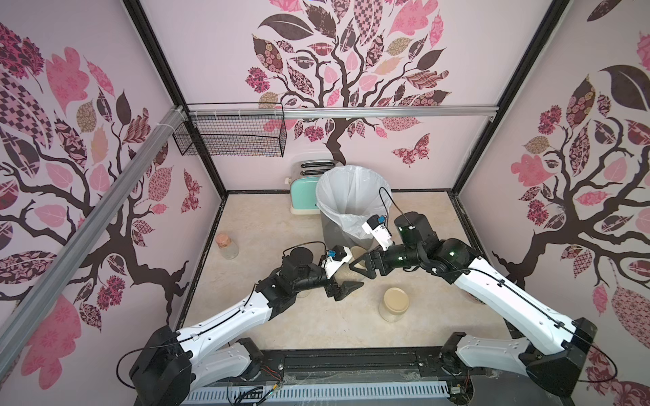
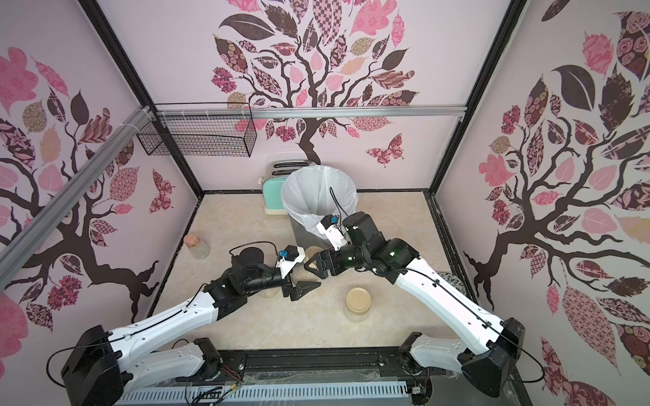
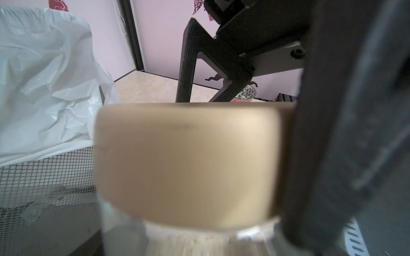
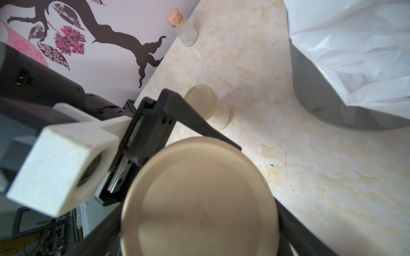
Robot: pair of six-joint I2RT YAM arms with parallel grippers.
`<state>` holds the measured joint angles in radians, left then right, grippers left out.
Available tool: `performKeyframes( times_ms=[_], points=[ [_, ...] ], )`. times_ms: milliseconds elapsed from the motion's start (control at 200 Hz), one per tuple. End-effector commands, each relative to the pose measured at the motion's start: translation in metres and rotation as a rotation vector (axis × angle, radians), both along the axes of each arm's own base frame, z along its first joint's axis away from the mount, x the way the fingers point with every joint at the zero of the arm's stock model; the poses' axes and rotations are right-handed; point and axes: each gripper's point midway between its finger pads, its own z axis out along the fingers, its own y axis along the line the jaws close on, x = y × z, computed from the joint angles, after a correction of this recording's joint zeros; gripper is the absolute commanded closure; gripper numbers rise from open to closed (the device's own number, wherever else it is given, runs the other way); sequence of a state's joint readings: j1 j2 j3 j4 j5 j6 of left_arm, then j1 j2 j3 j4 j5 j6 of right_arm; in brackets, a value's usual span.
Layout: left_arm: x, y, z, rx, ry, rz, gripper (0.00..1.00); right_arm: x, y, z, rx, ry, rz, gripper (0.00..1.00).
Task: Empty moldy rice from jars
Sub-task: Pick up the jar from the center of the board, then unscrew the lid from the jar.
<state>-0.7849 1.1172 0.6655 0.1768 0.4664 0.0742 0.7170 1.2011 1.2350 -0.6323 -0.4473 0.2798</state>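
Progress: nothing is judged emptied yet; all three jars are seen lidded.

The near jar (image 1: 395,302) stands on the counter (image 1: 281,316), on the base side of both end effectors, untouched.

The middle jar (image 1: 353,275) is placed between the left end effector (image 1: 355,281) and the right end effector (image 1: 358,265), just short of the bin (image 1: 336,233). The right jaws are spread wide to either side of its lid (image 4: 199,199); whether they press on it cannot be told. One left finger (image 3: 332,155) is seen against the jar's side; a clamp cannot be confirmed.

The third jar (image 4: 208,108), beyond the left end effector, is shown with its contents only in the right wrist view; in both top views it is mostly hidden under the arm.

Rice (image 3: 199,241) under the middle lid is shown only in the left wrist view.

The bin's inside is seen only in the top views; no rice is made out there.

Left to do, as judged: unscrewing and tipping, for all three.
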Motion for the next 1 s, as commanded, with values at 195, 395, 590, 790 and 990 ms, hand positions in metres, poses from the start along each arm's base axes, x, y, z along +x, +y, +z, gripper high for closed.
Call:
performKeyframes(
  times_ms=[195, 395, 590, 790, 990],
  points=[
    [0.005, 0.008, 0.006, -0.024, 0.014, 0.065, 0.3, -0.007, 0.006, 0.028, 0.049, -0.091, 0.065, 0.01],
    [0.006, 0.009, 0.005, -0.022, 0.015, 0.076, 0.3, -0.004, 0.0, 0.023, 0.0, -0.101, 0.051, 0.01],
    [0.004, 0.009, 0.005, -0.016, 0.015, 0.066, 0.3, -0.005, 0.002, 0.018, -0.018, -0.089, 0.077, 0.03],
    [0.004, 0.007, 0.011, -0.024, 0.003, 0.055, 0.3, -0.008, 0.007, 0.012, -0.016, -0.069, 0.109, 0.03],
    [0.002, 0.009, 0.009, -0.009, 0.014, 0.055, 0.3, -0.007, 0.004, 0.0, -0.046, -0.059, 0.099, 0.01]
  ],
)
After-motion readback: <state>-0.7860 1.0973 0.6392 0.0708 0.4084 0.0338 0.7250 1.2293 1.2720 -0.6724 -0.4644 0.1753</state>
